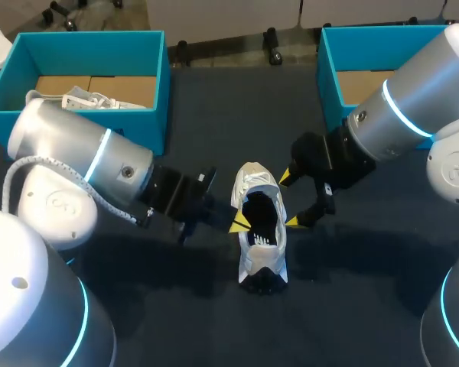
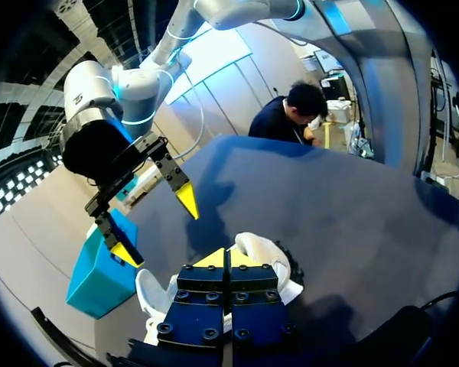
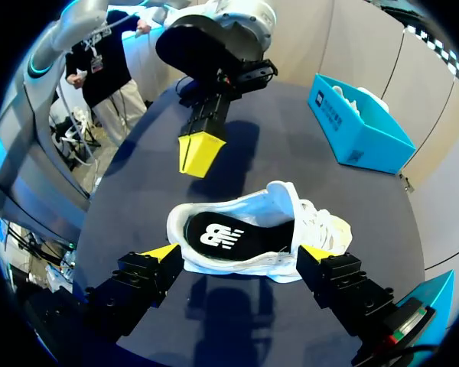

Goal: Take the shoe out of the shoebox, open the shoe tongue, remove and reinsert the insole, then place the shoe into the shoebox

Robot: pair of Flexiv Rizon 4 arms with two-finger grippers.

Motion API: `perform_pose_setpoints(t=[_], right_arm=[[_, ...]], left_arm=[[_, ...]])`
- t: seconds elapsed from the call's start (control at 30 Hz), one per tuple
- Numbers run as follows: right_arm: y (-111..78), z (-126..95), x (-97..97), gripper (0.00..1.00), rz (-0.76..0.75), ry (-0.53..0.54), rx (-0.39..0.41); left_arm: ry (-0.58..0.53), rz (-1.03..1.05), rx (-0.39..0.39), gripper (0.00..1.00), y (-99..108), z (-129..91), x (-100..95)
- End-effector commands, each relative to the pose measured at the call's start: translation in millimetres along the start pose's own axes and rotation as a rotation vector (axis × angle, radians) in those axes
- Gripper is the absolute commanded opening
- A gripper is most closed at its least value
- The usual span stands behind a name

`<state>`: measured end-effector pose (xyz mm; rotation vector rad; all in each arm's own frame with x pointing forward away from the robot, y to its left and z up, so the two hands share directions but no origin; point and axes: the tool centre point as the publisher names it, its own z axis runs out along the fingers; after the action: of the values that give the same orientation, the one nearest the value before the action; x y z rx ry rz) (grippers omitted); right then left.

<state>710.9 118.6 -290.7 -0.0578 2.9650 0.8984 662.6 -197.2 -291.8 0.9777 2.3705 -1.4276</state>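
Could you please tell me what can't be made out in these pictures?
- Head view: the right arm hides much of the inside of the right shoebox.
- Left wrist view: the left gripper covers most of the shoe.
- Right wrist view: the front of the insole is hidden inside the shoe's toe.

We are looking at the shoe [image 1: 260, 229] lying near the middle of the table [image 1: 214, 107], its toe pointing toward the far edge. Our left gripper [image 1: 239, 222] is hanging just beside its left side, and our right gripper [image 1: 291, 200] just beside its right, fingers [image 1: 294, 222] spread along its length. One shoebox [image 1: 84, 42] is sitting at the far left corner with a second shoe [image 1: 88, 99] inside, another shoebox [image 1: 382, 32] at the far right corner.
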Motion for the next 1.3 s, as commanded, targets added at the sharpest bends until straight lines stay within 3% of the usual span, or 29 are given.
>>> perform_pose_setpoints(t=[0.03, 0.37, 0.63, 1.1, 1.3], right_arm=[[0.1, 1.6, 0.3, 1.00, 0.000, -0.002, 0.000], [0.1, 1.6, 0.3, 1.00, 0.000, -0.002, 0.000], [0.1, 1.6, 0.3, 1.00, 0.000, -0.002, 0.000], [0.1, 1.6, 0.3, 1.00, 0.000, -0.002, 0.000], [-15.8, -18.6, -22.1, 1.00, 0.059, -0.041, 0.009]], left_arm=[[0.101, 0.017, 0.004, 0.00, 0.4, -8.6, -1.9], [0.298, 0.097, -0.032, 0.00, -5.3, -29.0, -10.8], [0.384, 0.145, -0.057, 0.00, -11.8, -51.5, -18.1], [0.411, 0.192, -0.081, 0.00, -10.2, -61.8, -21.2], [0.411, 0.192, -0.081, 0.00, -10.2, -61.8, -21.2]])
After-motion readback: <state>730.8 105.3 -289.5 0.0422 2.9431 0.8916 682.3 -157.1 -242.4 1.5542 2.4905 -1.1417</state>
